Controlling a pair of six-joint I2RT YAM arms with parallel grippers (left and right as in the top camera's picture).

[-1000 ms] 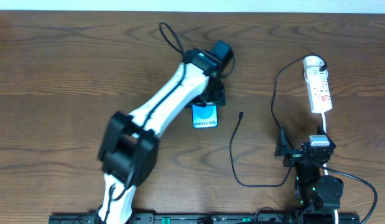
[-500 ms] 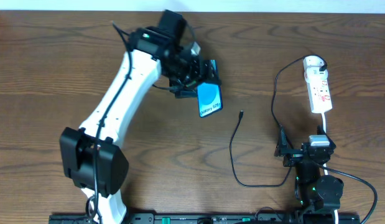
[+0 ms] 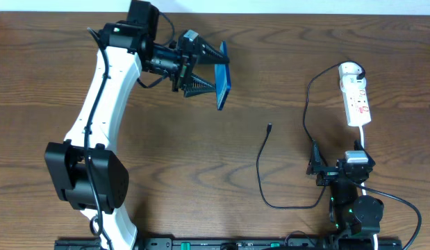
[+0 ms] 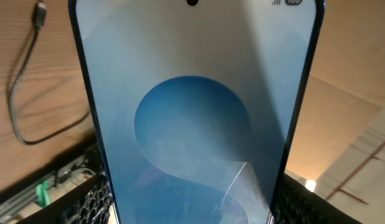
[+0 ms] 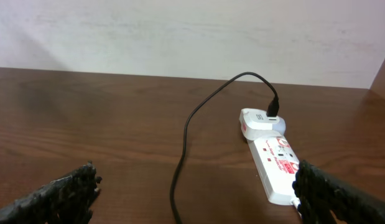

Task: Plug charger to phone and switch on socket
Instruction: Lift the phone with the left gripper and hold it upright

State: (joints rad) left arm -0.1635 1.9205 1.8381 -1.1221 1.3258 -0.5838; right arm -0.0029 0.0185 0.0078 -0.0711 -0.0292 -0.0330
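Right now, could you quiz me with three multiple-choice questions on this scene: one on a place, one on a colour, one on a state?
1. Where is the phone? A) flat on the table B) held up in the left end effector C) leaning on the wall
2. What colour is the socket? A) black B) white with red markings C) green
3. How is the right end effector? A) open and empty B) shut on the charger C) shut on the phone
B: gripped, its screen fills the left wrist view. B: plain from overhead. A: its jaws stand wide apart, nothing between.
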